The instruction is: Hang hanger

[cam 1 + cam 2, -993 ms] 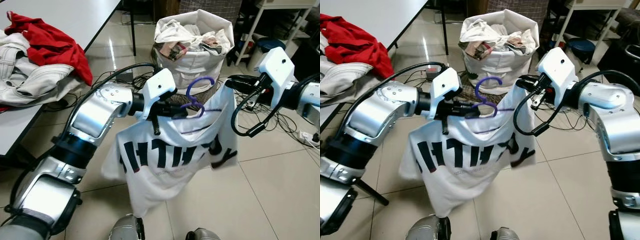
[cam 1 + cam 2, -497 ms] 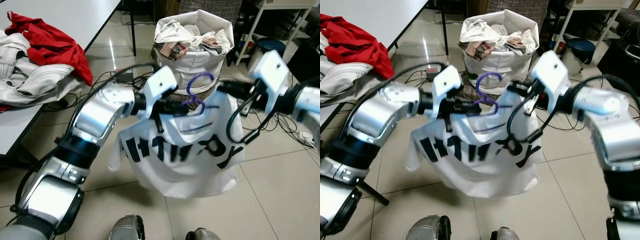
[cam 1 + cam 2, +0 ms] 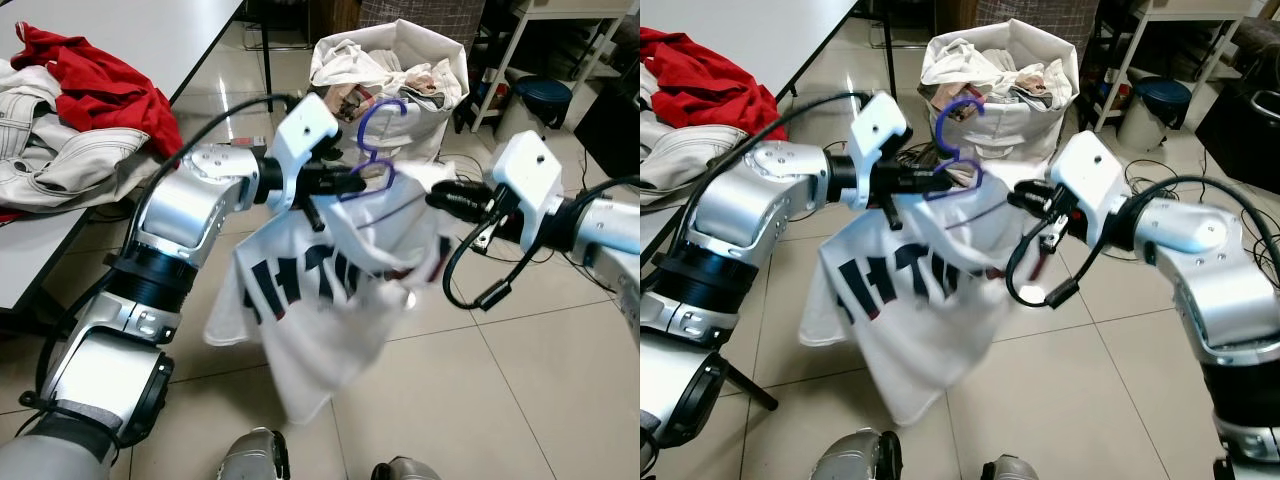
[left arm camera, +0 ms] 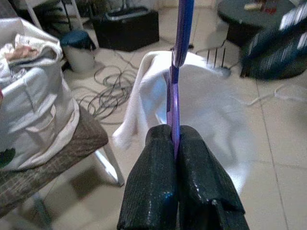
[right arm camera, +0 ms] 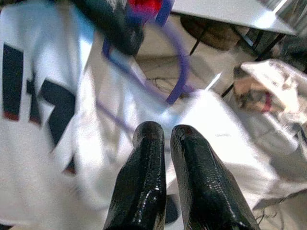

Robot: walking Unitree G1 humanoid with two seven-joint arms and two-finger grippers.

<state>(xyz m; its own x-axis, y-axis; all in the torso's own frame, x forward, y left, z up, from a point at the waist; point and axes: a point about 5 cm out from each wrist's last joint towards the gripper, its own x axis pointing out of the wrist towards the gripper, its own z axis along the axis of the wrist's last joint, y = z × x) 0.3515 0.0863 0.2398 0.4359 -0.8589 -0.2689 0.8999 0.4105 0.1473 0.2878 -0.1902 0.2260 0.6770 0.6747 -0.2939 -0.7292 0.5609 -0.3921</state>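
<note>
A purple plastic hanger (image 3: 378,122) carries a white T-shirt (image 3: 310,290) with dark lettering. My left gripper (image 3: 356,183) is shut on the hanger's frame just under the hook, and the left wrist view shows the purple bar (image 4: 173,96) pinched between the black fingers (image 4: 153,182). The shirt hangs bunched and slanting below it, above the tiled floor. My right gripper (image 3: 436,196) sits at the shirt's right shoulder, level with the hanger. In the right wrist view its fingers (image 5: 144,167) lie together with no cloth between them, pointing at the shirt (image 5: 43,96).
A white bag stuffed with clothes (image 3: 395,90) stands just behind the hanger. A grey table (image 3: 150,30) at the left holds a red garment (image 3: 105,90) and a white jacket (image 3: 60,165). Cables (image 3: 570,250) lie on the floor at the right, near a blue bin (image 3: 545,100).
The shirt was spread wide between both grippers; now its right side has dropped and it hangs bunched. The left gripper lifted the hanger up and back. The right gripper moved down and inward.
</note>
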